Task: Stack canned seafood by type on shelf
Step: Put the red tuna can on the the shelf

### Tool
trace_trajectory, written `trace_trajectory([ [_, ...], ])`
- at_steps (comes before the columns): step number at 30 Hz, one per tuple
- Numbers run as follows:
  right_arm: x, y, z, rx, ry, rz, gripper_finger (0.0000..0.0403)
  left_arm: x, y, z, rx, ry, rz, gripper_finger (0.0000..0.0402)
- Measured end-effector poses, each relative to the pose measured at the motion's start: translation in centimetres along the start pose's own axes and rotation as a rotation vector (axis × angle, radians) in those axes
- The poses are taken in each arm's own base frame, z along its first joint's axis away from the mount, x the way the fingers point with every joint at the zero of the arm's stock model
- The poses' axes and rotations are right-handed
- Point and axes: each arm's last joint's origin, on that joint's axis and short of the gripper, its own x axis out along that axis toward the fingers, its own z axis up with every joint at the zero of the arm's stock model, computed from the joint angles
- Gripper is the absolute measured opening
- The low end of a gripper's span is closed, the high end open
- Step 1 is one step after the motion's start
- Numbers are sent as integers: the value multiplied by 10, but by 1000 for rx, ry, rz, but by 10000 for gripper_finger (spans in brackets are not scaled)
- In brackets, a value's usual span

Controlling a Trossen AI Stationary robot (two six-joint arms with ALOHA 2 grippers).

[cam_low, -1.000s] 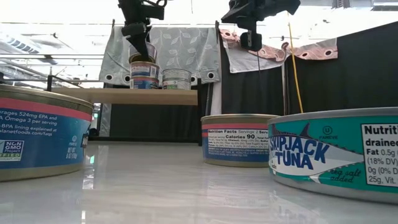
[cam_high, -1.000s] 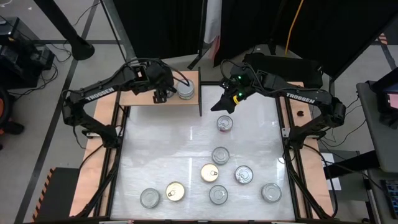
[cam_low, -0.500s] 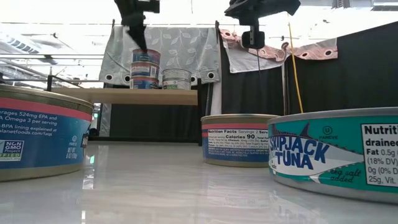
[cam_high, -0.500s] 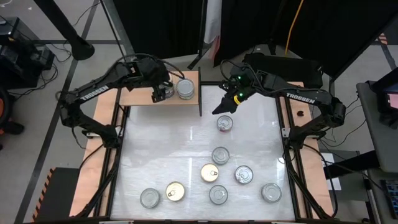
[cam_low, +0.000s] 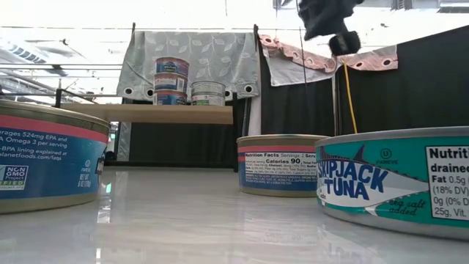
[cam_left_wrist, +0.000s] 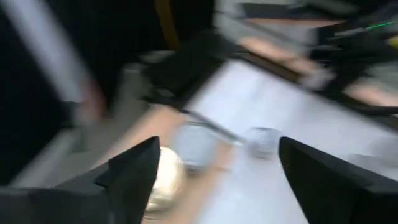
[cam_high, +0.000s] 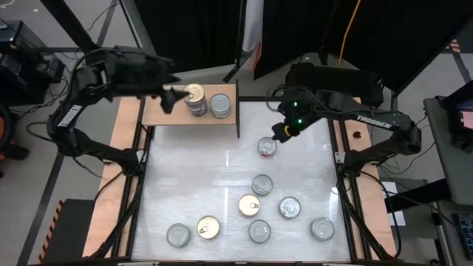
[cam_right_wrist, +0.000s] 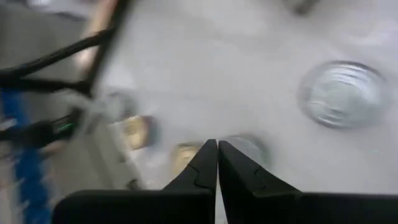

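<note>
Withdrawn from the shelf (cam_high: 159, 111), the left gripper (cam_high: 171, 98) hangs beside the gold-lidded stack (cam_high: 195, 99), jaws apart. Low view: three-tin stack (cam_low: 171, 81) stands on shelf (cam_low: 146, 112). Right wrist view: right gripper (cam_right_wrist: 217, 163) closed, empty.

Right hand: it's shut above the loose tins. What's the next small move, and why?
Probably open the right hand and lower it onto the nearest tin. It hangs shut beside that tin, holding nothing. The left hand is off the stack on the shelf, empty.
</note>
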Motion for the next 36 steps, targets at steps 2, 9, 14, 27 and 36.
trace_trajectory([
  [2, 3, 1, -8, 28, -47, -123, 6, -5, -10, -3, -32, 14, -119, 282],
  [9, 55, -25, -10, -2, 4, -290, 1, -19, -51, -15, -61, 73, -323, 169],
  [14, 106, -71, -19, 65, 95, -314, 1, -27, -76, -24, -71, 105, -376, 113],
  [27, 134, -115, -33, 165, 31, -357, 0, -28, -113, -38, -9, 27, -210, 61],
  [36, 141, -123, -30, 164, 9, -364, 0, -12, -125, -40, 62, 56, -178, 60],
])
